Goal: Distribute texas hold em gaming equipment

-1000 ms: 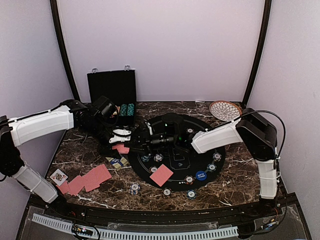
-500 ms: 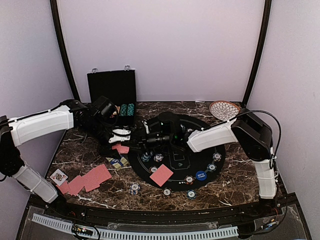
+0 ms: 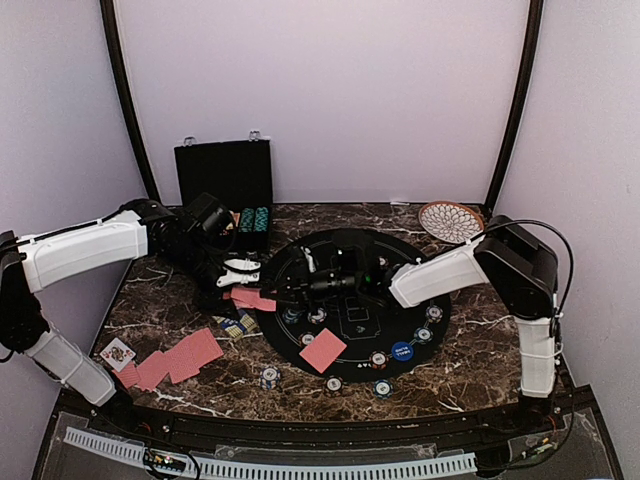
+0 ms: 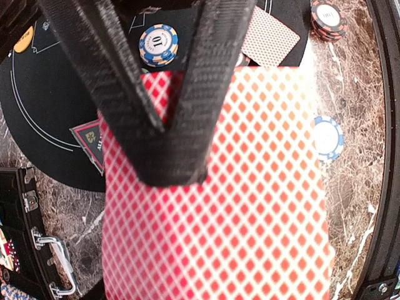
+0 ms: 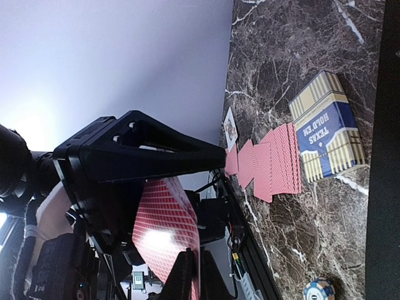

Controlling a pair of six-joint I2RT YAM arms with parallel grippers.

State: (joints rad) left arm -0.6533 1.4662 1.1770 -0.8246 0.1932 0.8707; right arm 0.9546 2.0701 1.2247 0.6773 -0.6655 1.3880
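Observation:
My left gripper (image 3: pixel 243 272) hovers at the left rim of the black mat (image 3: pixel 355 345), shut on a stack of red-backed playing cards (image 3: pixel 252 298). In the left wrist view a V-shaped finger of my right gripper shows on top of that stack (image 4: pixel 244 212). My right gripper (image 3: pixel 284 293) reaches in from the right, and its tips (image 5: pixel 194 275) are shut on the edge of one red-backed card (image 5: pixel 165 225). One card (image 3: pixel 322 351) lies on the mat among poker chips (image 3: pixel 378 360), a blue marker disc (image 3: pixel 402 351), an orange disc (image 4: pixel 23 42) and a red triangle (image 4: pixel 89 139).
More cards (image 3: pixel 175 360) are fanned at the front left, with a face-up card (image 3: pixel 117 352) beside them. A card box (image 3: pixel 236 324) lies by the mat. An open black case (image 3: pixel 223 175) holding chips (image 3: pixel 253 218) stands at the back left, a wicker plate (image 3: pixel 450 220) at the back right.
My right gripper has closed its jaws on the edge of a card in the left gripper's stack. The left arm has held still.

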